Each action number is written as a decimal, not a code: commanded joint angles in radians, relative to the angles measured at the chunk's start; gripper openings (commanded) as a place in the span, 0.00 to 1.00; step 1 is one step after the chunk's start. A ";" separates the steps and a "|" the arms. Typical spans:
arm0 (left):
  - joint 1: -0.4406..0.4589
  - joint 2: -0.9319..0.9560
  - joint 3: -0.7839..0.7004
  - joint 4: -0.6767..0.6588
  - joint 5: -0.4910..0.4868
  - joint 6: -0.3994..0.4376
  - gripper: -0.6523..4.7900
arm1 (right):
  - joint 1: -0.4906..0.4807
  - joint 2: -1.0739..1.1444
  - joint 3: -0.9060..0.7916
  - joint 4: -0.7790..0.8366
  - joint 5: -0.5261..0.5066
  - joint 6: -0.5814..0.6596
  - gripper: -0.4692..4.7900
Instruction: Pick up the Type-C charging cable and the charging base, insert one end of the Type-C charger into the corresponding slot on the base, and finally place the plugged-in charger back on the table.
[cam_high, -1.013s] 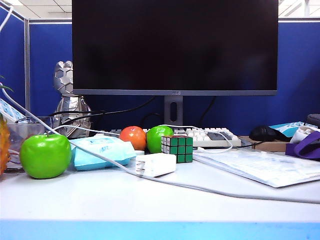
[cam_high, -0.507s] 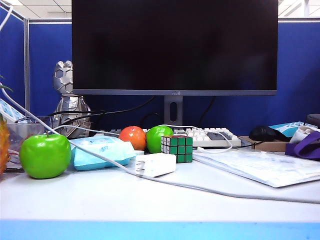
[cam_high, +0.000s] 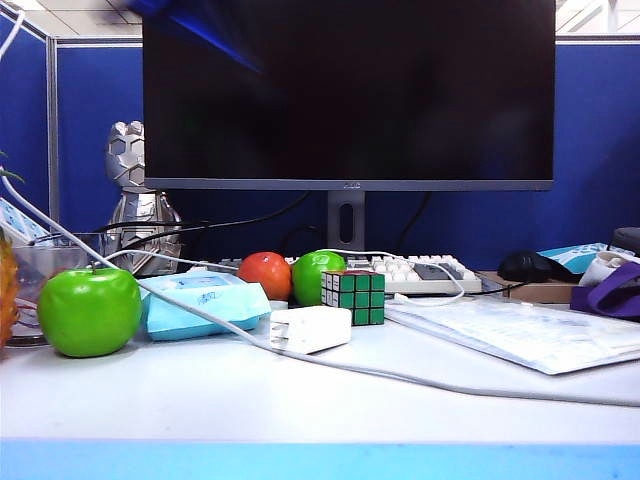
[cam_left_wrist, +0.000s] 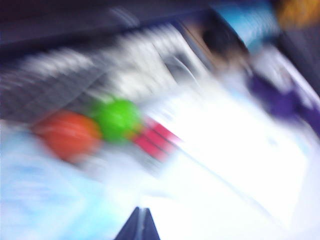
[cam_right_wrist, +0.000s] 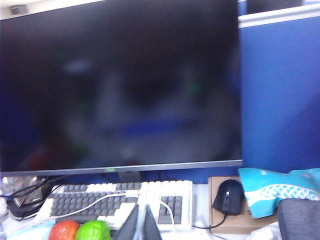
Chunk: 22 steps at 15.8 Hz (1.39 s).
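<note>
Exterior view: left gripper a blur at the top, right gripper not visible. Base (cam_high: 312, 328) lying on table (cam_high: 200, 400), just left of cube (cam_high: 354, 296), thick grey-white cable (cam_high: 420, 380) running past its front. Thin white cable (cam_high: 440, 275) looping over keyboard (cam_high: 420, 272).

Left wrist view: heavily blurred. Left gripper (cam_left_wrist: 139, 225) with tips pressed together, holding nothing; orange ball (cam_left_wrist: 67, 135), green ball (cam_left_wrist: 117, 117) and cube (cam_left_wrist: 155, 140) well beyond tips.

Right wrist view: right gripper (cam_right_wrist: 139, 223) likewise closed, empty. Keyboard (cam_right_wrist: 120, 200) just beyond tips, monitor (cam_right_wrist: 120, 85) behind, mouse (cam_right_wrist: 228, 196) off to one side.
</note>
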 joint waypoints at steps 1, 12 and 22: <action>-0.048 0.101 0.003 -0.019 0.009 0.014 0.24 | 0.022 0.011 0.007 0.009 -0.026 0.000 0.09; -0.082 0.616 0.554 -0.637 -0.046 0.048 1.00 | 0.025 0.030 0.007 -0.021 -0.054 0.000 0.09; -0.082 0.801 0.565 -0.594 -0.011 0.037 0.97 | 0.025 0.030 0.007 -0.032 -0.061 0.000 0.09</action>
